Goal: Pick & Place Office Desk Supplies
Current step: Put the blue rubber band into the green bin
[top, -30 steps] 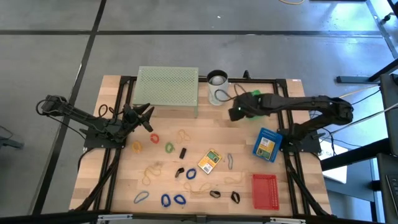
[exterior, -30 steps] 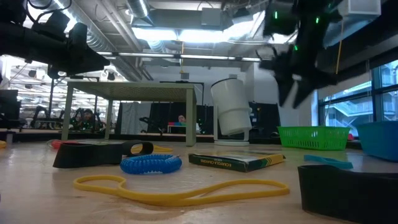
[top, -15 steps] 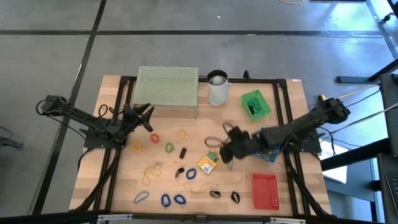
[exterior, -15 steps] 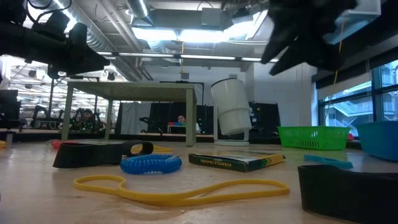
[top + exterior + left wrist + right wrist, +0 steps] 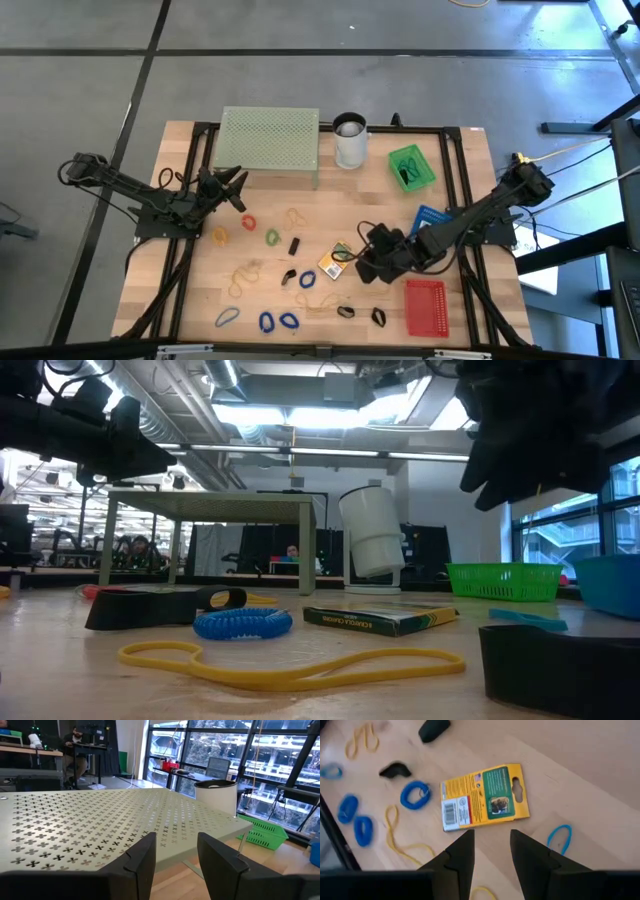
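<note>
The yellow card pack [image 5: 337, 258] lay flat mid-table among scattered rubber bands [image 5: 274, 321] and blue coil rings. The right gripper [image 5: 362, 262] was held just beside the pack, above it, its fingers [image 5: 461, 854] parted and empty. The left gripper [image 5: 237, 187] was parked near the pale green mesh stand [image 5: 268, 143], fingers [image 5: 141, 858] apart, nothing held.

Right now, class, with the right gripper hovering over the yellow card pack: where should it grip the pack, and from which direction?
The yellow card pack lies flat on the table, so come straight down and close across its narrow width, near the middle. The right gripper is open and already close above it; nothing touches its long edges.
</note>
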Available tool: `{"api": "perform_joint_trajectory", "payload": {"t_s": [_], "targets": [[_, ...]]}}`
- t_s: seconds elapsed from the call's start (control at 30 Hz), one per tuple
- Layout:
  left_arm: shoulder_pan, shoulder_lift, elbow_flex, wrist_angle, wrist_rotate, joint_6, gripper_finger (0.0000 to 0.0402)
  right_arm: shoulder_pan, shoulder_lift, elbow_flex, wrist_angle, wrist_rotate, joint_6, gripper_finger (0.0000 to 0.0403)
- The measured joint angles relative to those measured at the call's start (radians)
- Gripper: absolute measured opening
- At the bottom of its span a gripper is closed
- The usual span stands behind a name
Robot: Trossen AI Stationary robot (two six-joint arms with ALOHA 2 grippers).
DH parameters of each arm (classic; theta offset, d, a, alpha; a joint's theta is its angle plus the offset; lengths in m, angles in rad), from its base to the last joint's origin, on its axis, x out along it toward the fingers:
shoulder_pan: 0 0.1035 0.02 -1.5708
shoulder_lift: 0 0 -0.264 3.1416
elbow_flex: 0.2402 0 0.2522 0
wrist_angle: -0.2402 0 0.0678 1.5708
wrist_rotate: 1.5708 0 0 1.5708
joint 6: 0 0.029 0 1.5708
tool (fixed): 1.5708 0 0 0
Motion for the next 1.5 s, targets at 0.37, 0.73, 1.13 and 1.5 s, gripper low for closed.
{"api": "perform_joint_trajectory", "payload": {"t_s": [0.37, 0.73, 1.13, 1.5], "targets": [[0.000, 0.000, 0.000, 0.000, 0.000, 0.000, 0.0139, -0.001, 0.000, 0.000, -0.003, -0.034, -0.449, 0.0125], [0.000, 0.000, 0.000, 0.000, 0.000, 0.000, 0.0139, -0.048, 0.002, 0.000, -0.071, -0.114, -0.388, 0.0135], [0.000, 0.000, 0.000, -0.002, 0.000, 0.000, 0.0139, -0.071, 0.129, -0.001, -0.071, -0.210, -0.475, 0.0208], [0.000, 0.000, 0.000, 0.000, 0.000, 0.000, 0.0139, -0.071, 0.199, -0.001, -0.068, -0.175, -0.555, 0.0210]]}}
